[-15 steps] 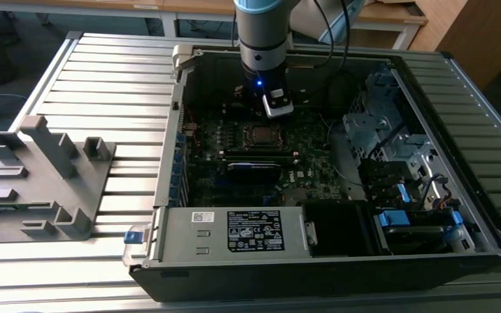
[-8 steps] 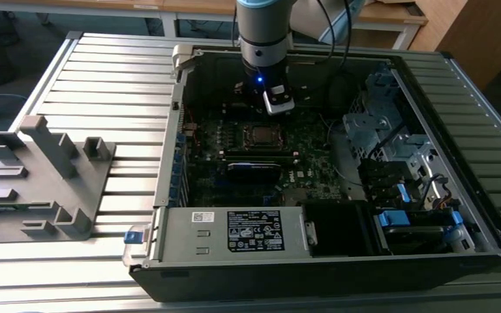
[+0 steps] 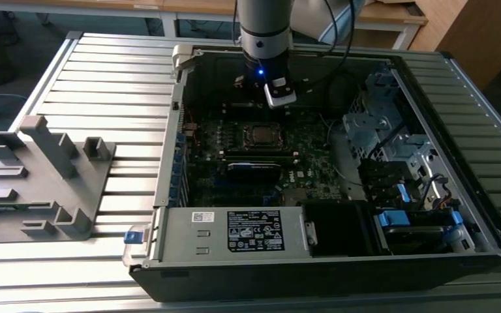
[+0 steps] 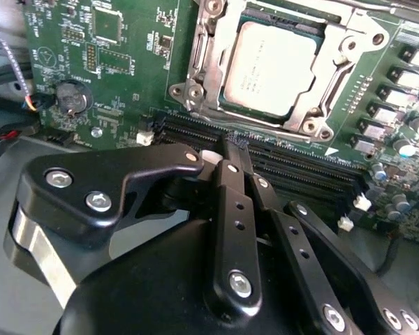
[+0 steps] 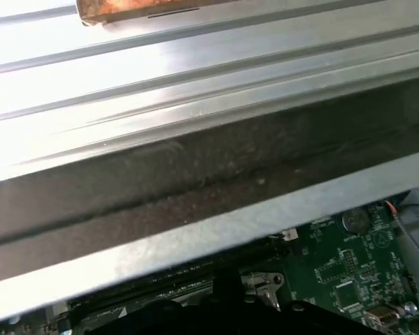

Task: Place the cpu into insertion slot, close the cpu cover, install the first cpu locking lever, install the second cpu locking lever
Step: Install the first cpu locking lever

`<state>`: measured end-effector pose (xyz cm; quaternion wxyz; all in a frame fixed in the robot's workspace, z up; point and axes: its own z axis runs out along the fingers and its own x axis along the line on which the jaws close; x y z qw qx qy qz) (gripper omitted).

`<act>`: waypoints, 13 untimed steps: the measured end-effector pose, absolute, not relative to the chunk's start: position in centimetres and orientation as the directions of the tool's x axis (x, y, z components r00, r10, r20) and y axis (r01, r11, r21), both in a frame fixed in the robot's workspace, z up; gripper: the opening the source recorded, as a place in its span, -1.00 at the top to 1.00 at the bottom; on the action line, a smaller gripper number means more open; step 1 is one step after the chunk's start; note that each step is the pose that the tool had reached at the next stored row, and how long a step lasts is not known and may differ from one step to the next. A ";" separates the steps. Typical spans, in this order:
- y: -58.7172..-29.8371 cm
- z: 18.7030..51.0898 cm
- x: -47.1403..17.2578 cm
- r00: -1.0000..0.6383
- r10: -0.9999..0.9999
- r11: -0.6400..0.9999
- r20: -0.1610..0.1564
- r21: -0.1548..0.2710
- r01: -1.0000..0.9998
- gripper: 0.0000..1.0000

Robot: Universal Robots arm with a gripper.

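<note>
— One arm, one open computer case (image 3: 459,215) lying on a slatted metal table (image 3: 102,72). In the exterior view the gripper (image 3: 278,98) is hanging inside the case, just above the motherboard (image 3: 320,169) and a little beyond the insertion slot (image 3: 260,134). What are you getting for the socket?

— Socket sitting mid-board, dull square showing in its centre. A grey power-supply box (image 3: 233,231) is lying along the near edge; a grey plastic fixture (image 3: 37,176) is standing on the table at the exterior view's left, well apart from the case.

— Second wrist view?

— Here the cpu (image 4: 274,66) is lying flat in the slot, and the cpu cover (image 4: 339,73) is framing it, silvery metal running around all sides. The black fingers (image 4: 236,202) are pressing together, clenched on nothing, tips poised over the memory slots (image 4: 300,164) just beside the socket. A coin battery (image 4: 71,94) is sitting on the green board, off to one side.

— First wrist view?

— Mostly the case wall (image 5: 195,181) and table slats, with a strip of green board and the coin battery (image 5: 355,221).
</note>
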<state>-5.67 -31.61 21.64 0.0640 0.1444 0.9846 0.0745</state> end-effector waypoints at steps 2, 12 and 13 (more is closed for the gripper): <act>-31.6 22.0 -5.7 -0.950 0.294 0.947 -0.105 0.165 0.275 0.79; -31.6 22.1 -5.7 -0.950 0.291 0.951 -0.110 0.144 0.275 0.79; -31.6 22.1 -5.7 -0.951 0.289 0.953 -0.112 0.126 0.275 0.79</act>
